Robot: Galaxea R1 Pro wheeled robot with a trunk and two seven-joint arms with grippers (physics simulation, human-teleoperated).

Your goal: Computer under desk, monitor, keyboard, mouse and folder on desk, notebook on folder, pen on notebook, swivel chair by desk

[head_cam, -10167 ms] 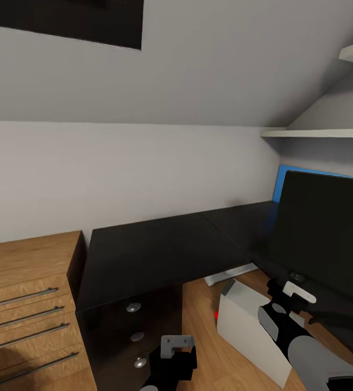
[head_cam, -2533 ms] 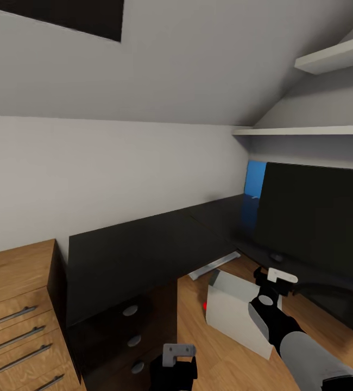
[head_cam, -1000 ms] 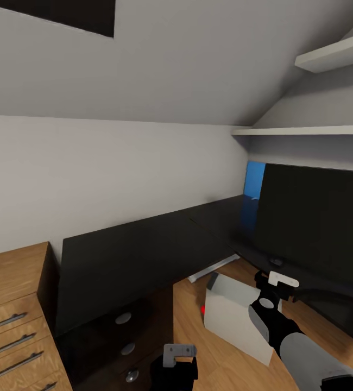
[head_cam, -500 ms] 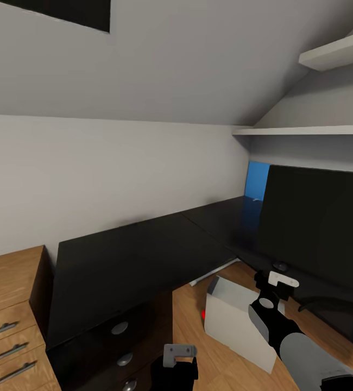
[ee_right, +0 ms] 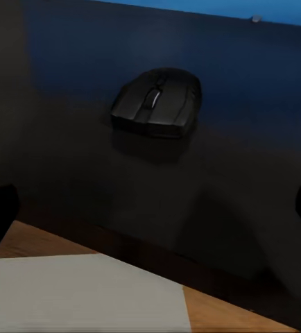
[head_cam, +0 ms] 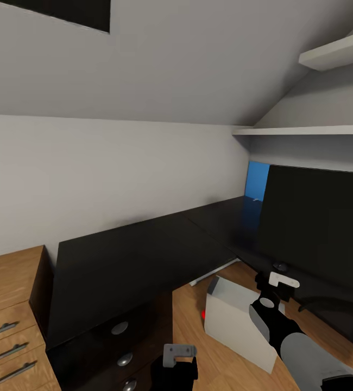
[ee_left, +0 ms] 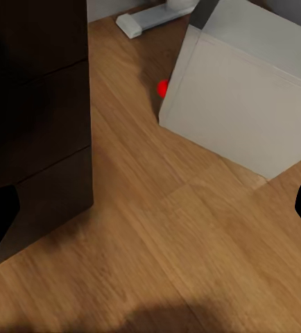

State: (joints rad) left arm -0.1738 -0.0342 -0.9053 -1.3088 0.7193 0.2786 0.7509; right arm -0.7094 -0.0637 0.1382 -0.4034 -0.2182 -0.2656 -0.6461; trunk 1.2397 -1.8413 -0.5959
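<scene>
The big black surface (head_cam: 138,255) is bending around the corner of the bedroom, under the slanted grey wall. The monitor (head_cam: 317,222) is standing on it at about 3 o'clock in the head view, with a blue panel (head_cam: 257,179) peeking out behind it. The little dark mouse (ee_right: 157,100) is sitting on the surface near the monitor's foot, just past the right gripper (head_cam: 277,282). That gripper is hanging at the front edge of the surface, and its jaws are standing wide apart with nothing between them. The grey computer (head_cam: 236,320) is sitting on the wood floor (ee_left: 157,236) below that edge, at about 5 o'clock, with a red dot at its lower corner. The left gripper (head_cam: 177,353) is hanging low at 6 o'clock beside the black drawers (head_cam: 119,347), and its jaws are also spread open and empty. A wooden chest (head_cam: 5,304) is standing at 8 o'clock.
</scene>
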